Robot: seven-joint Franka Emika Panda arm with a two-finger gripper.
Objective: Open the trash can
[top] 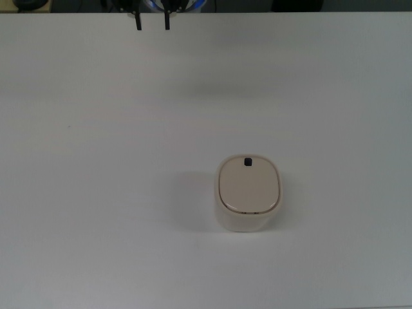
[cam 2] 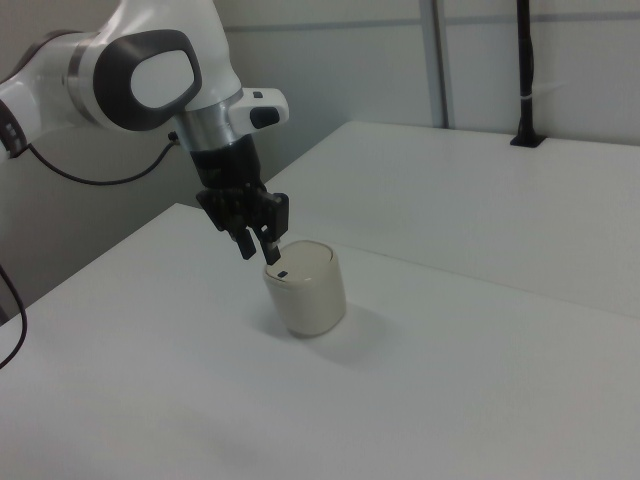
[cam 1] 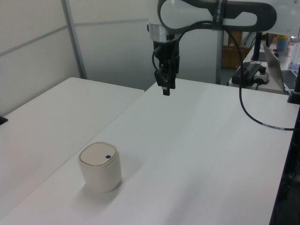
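The trash can is a small cream-white bin with a beige lid lying flat and shut, standing on the white table. Its black square button is at the lid edge toward the top view's upper side. The bin also shows in the left view and the right view. My gripper hangs in the air at the top view's upper edge, far from the bin and to its left. It is open with a narrow gap and holds nothing. The left view shows the gripper high above the table, and the right view shows the gripper too.
A second white table adjoins on the left view's left. A laptop and other gear sit at the left view's far right. A black cable hangs from the arm. A black post stands at the right view's back.
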